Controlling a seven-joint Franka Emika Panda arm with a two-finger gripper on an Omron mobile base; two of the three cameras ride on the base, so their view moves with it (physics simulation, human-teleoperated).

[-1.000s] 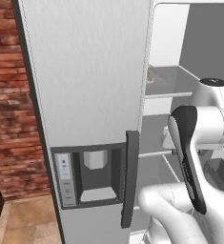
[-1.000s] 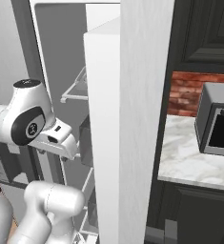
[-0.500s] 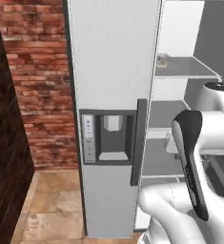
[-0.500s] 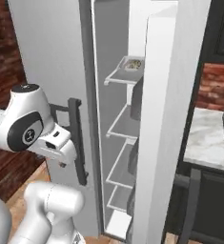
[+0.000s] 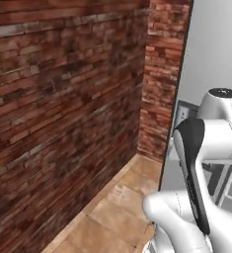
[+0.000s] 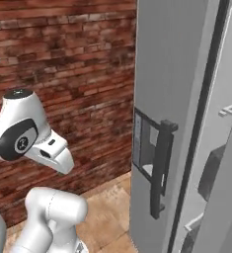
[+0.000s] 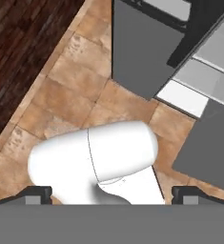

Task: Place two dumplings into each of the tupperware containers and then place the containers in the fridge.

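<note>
Presently the white arm with dark joints stands folded close over its base: in the left base view the upper link rises at the lower right, bends at a round dark-capped joint and doubles back downward. In the right base view the same elbow sits at the left, level with the red-brown brick wall [image 6: 73, 74] behind it.

The hand points straight down at the floor. In the hand view the claw [image 7: 111, 194] is spread wide, its two dark fingertips [image 7: 35, 193] far apart at the bottom corners, with nothing between them. Below lie tan stone floor tiles [image 7: 70, 95] and the foot of the brick wall [image 7: 18, 52].

The tall white-grey fridge [image 6: 172, 99] stands to the right of the arm, its door swung open. The door carries a dark vertical handle [image 6: 161, 168] and a recessed dispenser panel [image 6: 141, 148]. Grey shelves [image 6: 231, 108] show past the door's edge.

In the left base view the fridge's pale door [image 5: 216, 49] fills the upper right, beside the brick wall [image 5: 63, 99].
</note>
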